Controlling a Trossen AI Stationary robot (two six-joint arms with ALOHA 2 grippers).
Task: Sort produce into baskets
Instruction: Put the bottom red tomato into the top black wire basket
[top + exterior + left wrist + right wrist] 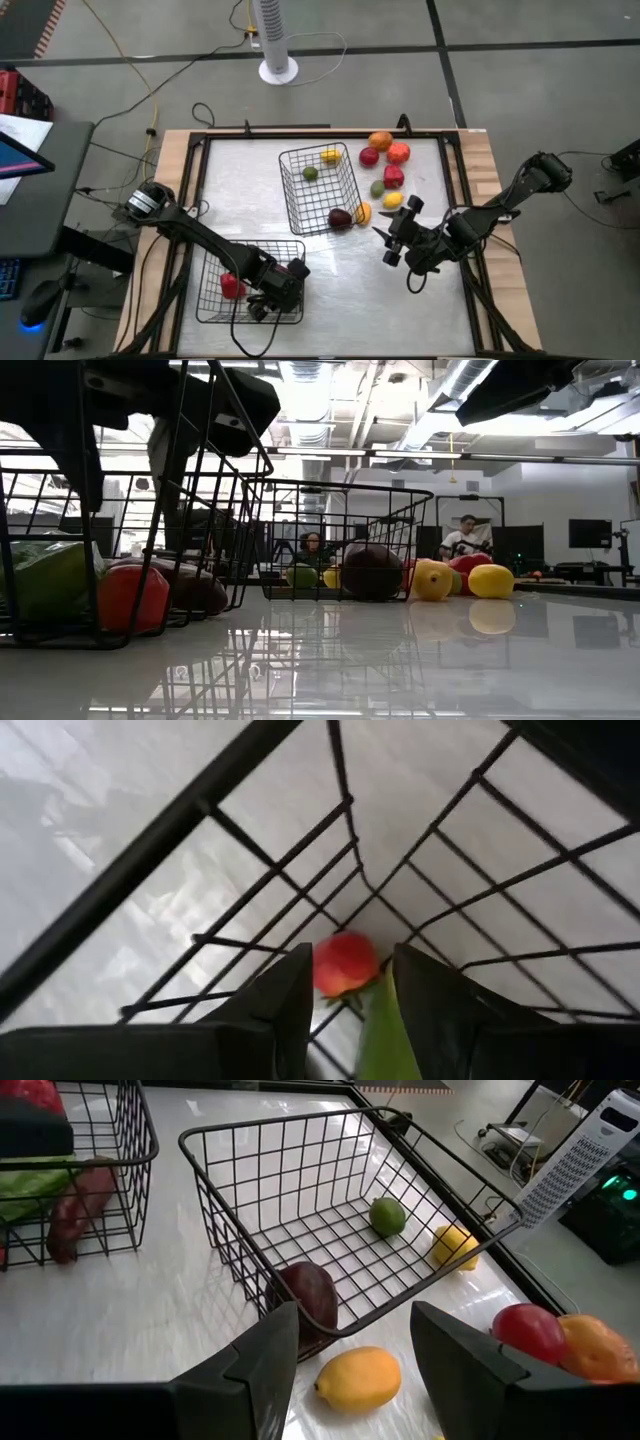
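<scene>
Left pincer (275, 297) (392, 236) low, right one higher, fingers apart

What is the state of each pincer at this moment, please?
Left pincer: partly closed, over the near basket, above a red piece.
Right pincer: open, empty, near the yellow lemon beside the far basket.

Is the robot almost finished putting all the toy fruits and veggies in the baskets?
Not yet. The near basket holds a red piece and more; the far basket has a green and a yellow piece. The left pincer is partly closed inside the near basket, the right pincer open over a yellow lemon. A pile waits outside.
</scene>
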